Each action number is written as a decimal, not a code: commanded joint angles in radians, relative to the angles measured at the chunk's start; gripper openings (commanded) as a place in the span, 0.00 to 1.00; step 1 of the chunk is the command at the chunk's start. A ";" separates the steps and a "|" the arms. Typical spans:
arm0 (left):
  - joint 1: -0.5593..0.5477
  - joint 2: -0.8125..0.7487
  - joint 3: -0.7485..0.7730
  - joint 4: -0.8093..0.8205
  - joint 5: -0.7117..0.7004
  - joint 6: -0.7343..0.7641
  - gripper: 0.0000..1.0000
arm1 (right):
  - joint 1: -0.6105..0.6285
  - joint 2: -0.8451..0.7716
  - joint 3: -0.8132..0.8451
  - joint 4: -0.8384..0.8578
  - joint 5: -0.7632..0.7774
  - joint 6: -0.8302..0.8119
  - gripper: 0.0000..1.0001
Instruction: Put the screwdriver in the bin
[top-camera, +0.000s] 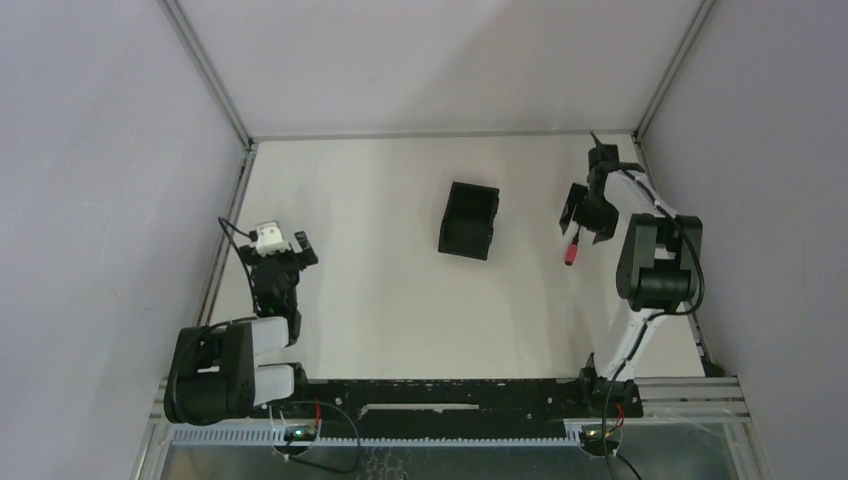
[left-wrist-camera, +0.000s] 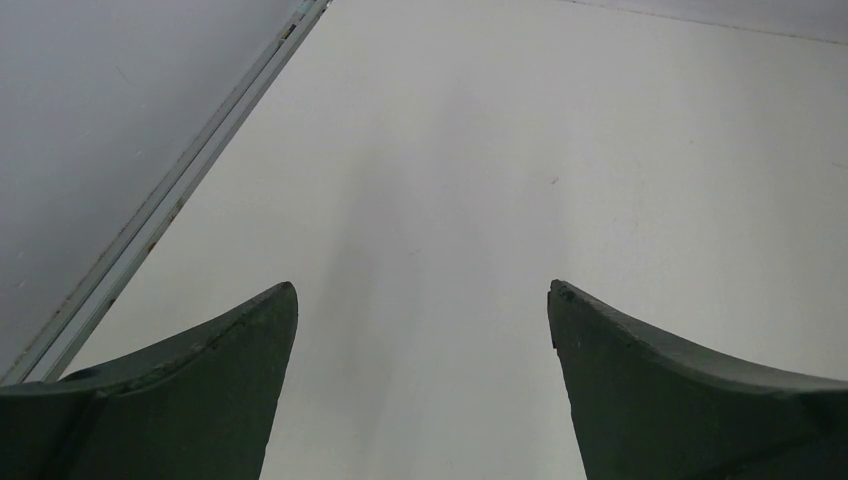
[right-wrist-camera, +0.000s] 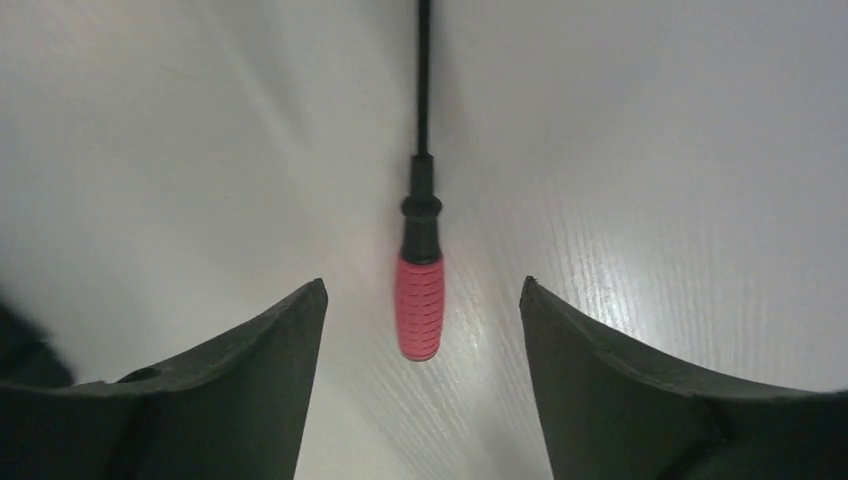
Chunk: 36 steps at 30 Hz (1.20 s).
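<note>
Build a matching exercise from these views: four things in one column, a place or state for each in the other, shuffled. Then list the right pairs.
Things
1. screwdriver
2. bin
3. left gripper
4. right gripper

Places or states
A. open over bare table, nothing within it
B. black, standing mid-table between the two arms
C. open, straddling a red handle
D. lying flat, shaft pointing away from the right wrist camera

Pairs: 1-D, 2-B, 3-A, 4-C

Open table (top-camera: 525, 275) btw screwdriver (top-camera: 573, 252) & bin (top-camera: 469, 220); side wall (top-camera: 760, 200) nr screwdriver.
</note>
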 joint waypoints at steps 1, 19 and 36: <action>-0.006 0.002 0.049 0.042 -0.003 0.017 1.00 | -0.010 0.051 -0.018 0.007 0.002 -0.012 0.74; -0.006 0.001 0.049 0.042 -0.004 0.018 1.00 | -0.013 0.052 0.226 -0.225 0.022 -0.065 0.00; -0.005 0.002 0.049 0.042 -0.003 0.018 1.00 | 0.150 -0.025 0.521 -0.513 -0.067 0.075 0.00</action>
